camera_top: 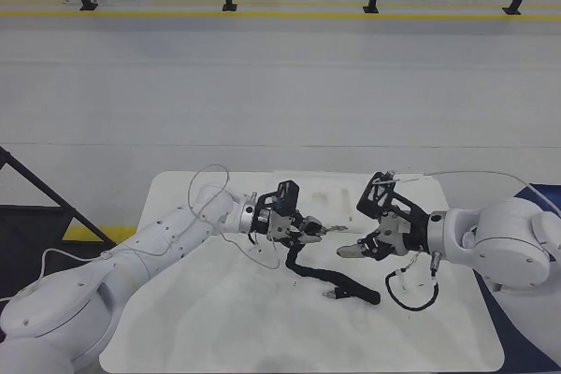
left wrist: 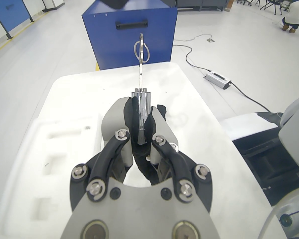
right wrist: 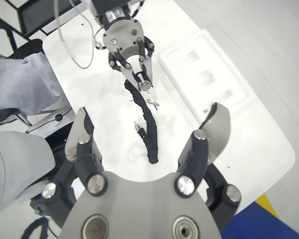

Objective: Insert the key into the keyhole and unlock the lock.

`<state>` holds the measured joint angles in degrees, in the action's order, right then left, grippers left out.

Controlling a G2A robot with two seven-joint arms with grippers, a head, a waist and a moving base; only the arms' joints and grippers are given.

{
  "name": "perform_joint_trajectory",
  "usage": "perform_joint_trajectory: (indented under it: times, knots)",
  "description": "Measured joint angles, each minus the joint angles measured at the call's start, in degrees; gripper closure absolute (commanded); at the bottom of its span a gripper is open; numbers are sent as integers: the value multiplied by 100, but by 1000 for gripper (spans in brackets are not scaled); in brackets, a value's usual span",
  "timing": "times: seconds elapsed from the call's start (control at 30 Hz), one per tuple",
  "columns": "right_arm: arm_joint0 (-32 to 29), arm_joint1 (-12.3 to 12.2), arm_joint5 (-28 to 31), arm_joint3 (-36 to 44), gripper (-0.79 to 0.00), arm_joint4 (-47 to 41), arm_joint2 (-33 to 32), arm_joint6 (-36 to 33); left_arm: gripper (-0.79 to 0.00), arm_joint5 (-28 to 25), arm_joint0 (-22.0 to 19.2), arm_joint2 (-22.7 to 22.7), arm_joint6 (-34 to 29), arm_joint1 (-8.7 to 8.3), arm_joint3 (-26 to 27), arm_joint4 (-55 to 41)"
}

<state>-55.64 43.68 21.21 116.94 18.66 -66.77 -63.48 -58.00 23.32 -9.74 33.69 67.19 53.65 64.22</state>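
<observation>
Left gripper (left wrist: pixel 143 108), nearest the lens: my jaws are clamped on the chrome lock cylinder (left wrist: pixel 142 111), which is held off the table (camera_top: pixel 215 318). Key (left wrist: pixel 141 75): its blade runs into the cylinder's end face and looks seated; how deep I cannot tell. Key ring (left wrist: pixel 142 49): hangs loose through the key's head. Right gripper (right wrist: pixel 150 109): in the top view it sits at 3 o'clock of the left gripper, near the key's head but apart from it, jaws wide and holding nothing. Black cable (camera_top: pixel 341 279): trails from the cylinder toward 5 o'clock and hangs clear of the table, with its metal end pin (right wrist: pixel 135 126) free beside it. Foam tray (camera_top: pixel 327 192): at 12 o'clock, beyond both grippers.

Judged stage: key in and turned, lock open. Hazards of such a turn:
- (a) My right jaws could close on the ring instead of the key's head, so the wrist turns and the key does not.
- (b) A grip off the key's axis could lever the thin blade sideways, bending it or drawing it out.
- (c) The round, polished cylinder could spin within my left jaws under the turning load, leaving the lock shut.
- (d) The trailing cable could drag on the cylinder and shift its aim.
</observation>
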Motion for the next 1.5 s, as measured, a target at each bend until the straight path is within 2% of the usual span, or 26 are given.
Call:
perform_joint_trajectory:
  times: [0.13,0.23,0.53,0.57,0.6,0.63,0.67,0.8,0.97,1.2,1.33,1.5]
  knots:
    - [-65,-10,714,-76,-785,169,20,141,0,0,94,0,-378,-10,-58,144]
    - [-124,-10,1006,-138,-785,219,39,310,0,0,186,0,-790,2,-36,277]
    - [-209,-7,1401,-435,-785,317,76,603,0,0,542,0,-2213,77,119,132]
    - [-208,-6,1444,-471,-785,323,91,617,-154,0,563,0,-2372,88,149,88]
    - [-202,-3,1502,-523,-785,333,113,634,-376,0,585,0,-2575,104,188,11]
    - [-195,0,1547,-565,-785,342,132,648,-763,0,596,0,-2727,115,214,-46]
    - [-185,4,1598,-613,-785,345,152,669,-785,0,605,0,-2873,126,241,-110]
    - [-125,27,1865,-896,-785,359,215,898,-785,0,582,0,-3374,158,337,-514]
    - [-79,66,2104,-1189,-785,546,349,1193,-785,0,487,0,-3502,137,435,-1158]
    - [197,151,2567,-1764,-785,572,494,1738,-785,0,18,0,-2822,-96,362,-1737]
    - [580,236,3013,-2268,-785,505,596,2156,-785,0,-402,0,-2254,-284,236,-1763]
    - [1235,400,3348,-2973,-785,616,925,2395,-785,0,-964,0,-1614,-428,81,-1554]
